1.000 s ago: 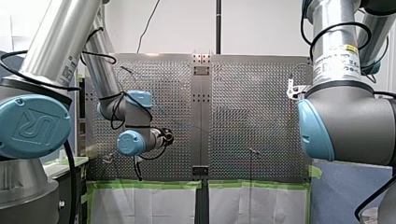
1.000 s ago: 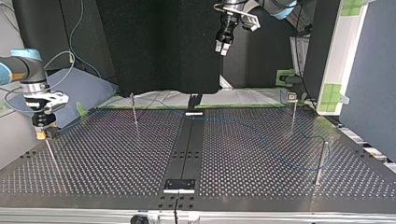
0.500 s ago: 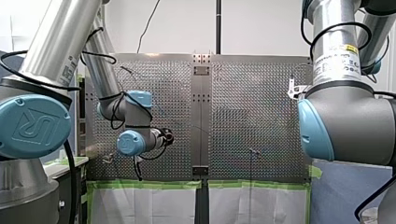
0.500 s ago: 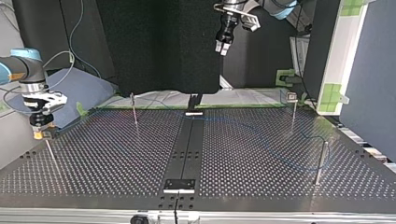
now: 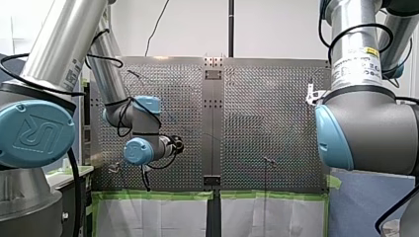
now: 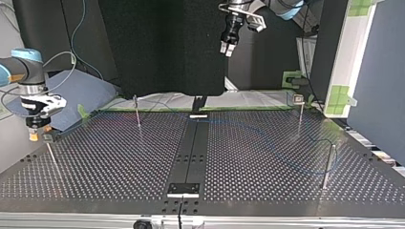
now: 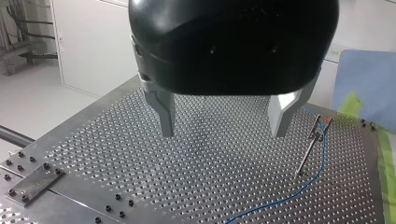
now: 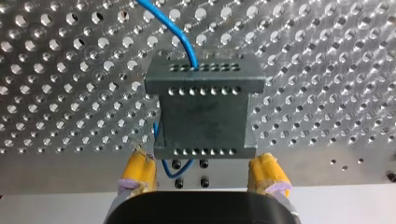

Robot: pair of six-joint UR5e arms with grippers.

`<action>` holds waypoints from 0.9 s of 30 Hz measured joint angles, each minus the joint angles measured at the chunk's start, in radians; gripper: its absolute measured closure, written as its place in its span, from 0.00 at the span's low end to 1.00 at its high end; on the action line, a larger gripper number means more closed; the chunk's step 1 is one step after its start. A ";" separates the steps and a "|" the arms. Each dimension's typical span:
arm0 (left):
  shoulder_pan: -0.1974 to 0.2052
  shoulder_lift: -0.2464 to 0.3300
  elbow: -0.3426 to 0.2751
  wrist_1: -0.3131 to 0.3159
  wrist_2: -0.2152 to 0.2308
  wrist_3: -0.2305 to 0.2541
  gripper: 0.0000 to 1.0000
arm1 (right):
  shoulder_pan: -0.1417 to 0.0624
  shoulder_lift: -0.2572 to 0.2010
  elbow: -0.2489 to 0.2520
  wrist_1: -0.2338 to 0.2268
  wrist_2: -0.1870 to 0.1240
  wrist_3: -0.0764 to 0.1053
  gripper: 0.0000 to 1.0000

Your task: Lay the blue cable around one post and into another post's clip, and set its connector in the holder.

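The blue cable (image 6: 267, 135) lies across the perforated table and bends around the post (image 6: 327, 164) at the top view's right. In the right wrist view the blue cable (image 8: 181, 32) enters the far side of the dark holder block (image 8: 203, 114). My right gripper (image 8: 203, 179) hovers over that block, yellow pads open and empty. In the top view my right gripper (image 6: 32, 137) hangs just beside the holder (image 6: 48, 138) at the left edge. High above the table's far side, my left gripper (image 6: 227, 48) is open and empty. Ahead of my left gripper (image 7: 223, 130) stands a clip post (image 7: 312, 145) with the blue cable (image 7: 299, 187) beside it.
Thin posts stand at the far left (image 6: 137, 112), far right (image 6: 300, 113) and near left (image 6: 52, 160) of the top view. A dark centre strip (image 6: 191, 148) divides the plate. Green tape (image 5: 153, 195) edges the table on the arms' side.
My right gripper has drawn back from the holder, shifting towards the top view's left edge and slightly up. My left arm has not moved.
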 joint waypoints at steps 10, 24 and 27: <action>0.000 0.000 0.000 0.000 0.000 0.000 0.00 | -0.004 0.000 0.000 0.014 0.044 0.000 0.00; 0.000 0.000 0.000 0.000 0.000 0.000 0.00 | -0.014 0.000 0.000 0.067 0.151 0.002 0.00; 0.000 0.000 0.000 -0.001 0.000 0.000 0.00 | -0.018 -0.004 0.004 0.090 0.176 0.007 0.00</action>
